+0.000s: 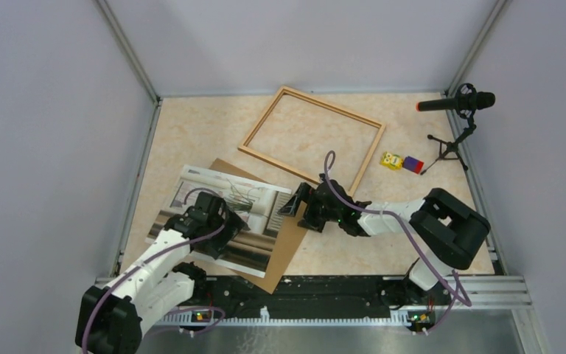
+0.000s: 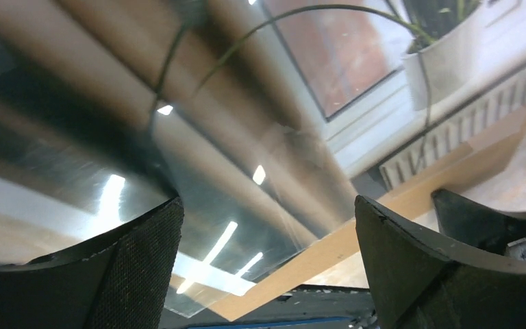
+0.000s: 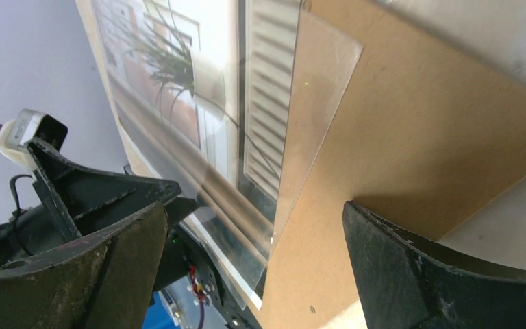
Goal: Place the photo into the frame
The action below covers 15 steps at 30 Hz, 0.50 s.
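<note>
The photo [image 1: 214, 228] lies face up at the near left, on a brown backing board [image 1: 284, 240]. A clear sheet [image 3: 318, 89] covers the photo [image 3: 178, 82] and overhangs its edge. The frame [image 1: 263, 118], of light wood, lies empty at the far middle of the table. My left gripper [image 1: 230, 214] hangs open just above the photo [image 2: 233, 137], with nothing between its fingers [image 2: 144, 260]. My right gripper [image 1: 291, 205] is open too, at the photo's right edge over the backing board [image 3: 418, 137]. In the wrist views the left gripper [image 2: 267, 205] and right gripper [image 3: 253, 205] are both in sight.
A yellow toy [image 1: 390, 161] and a blue and red block [image 1: 413, 164] sit right of the frame. A microphone [image 1: 457, 103] on a small tripod stands at the far right. Grey walls close in the table on three sides.
</note>
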Available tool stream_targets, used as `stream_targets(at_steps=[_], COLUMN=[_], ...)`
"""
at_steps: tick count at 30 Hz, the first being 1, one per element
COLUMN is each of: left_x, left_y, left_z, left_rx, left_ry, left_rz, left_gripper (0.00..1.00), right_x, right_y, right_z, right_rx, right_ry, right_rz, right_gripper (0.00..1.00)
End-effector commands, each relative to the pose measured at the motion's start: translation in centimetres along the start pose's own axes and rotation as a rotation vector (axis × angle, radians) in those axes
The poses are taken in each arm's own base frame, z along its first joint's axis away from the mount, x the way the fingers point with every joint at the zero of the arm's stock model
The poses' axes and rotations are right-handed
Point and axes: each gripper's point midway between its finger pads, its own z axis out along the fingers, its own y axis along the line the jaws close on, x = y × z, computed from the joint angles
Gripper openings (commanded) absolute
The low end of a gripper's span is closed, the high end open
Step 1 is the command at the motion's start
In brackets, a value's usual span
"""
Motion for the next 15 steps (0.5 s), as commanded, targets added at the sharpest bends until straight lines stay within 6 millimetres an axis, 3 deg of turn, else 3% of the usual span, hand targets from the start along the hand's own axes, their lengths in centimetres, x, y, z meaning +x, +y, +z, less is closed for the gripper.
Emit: stream_targets(at_steps=[1, 8, 15], left_x=[0.5, 0.7, 1.1], left_y=[-0.6, -1.8, -3.6], left_z=[2.0, 3.8, 5.4], left_rx=[0.031, 0.043, 0.093], left_ry=[0.038, 0.074, 0.095], left_rz=[0.023, 0.026, 0.057], left_gripper=[0.99, 0.99, 0.99], right_x=[-2.9, -7.4, -8.7], right_y=[-0.1, -1.2, -0.9], right_z=[0.7, 2.5, 4.8], right_rx=[-0.006, 0.035, 0.057], right_ry=[-0.057, -0.126, -0.126], right_rz=[0.029, 0.088, 0.097], right_gripper=[0.97, 0.97, 0.97])
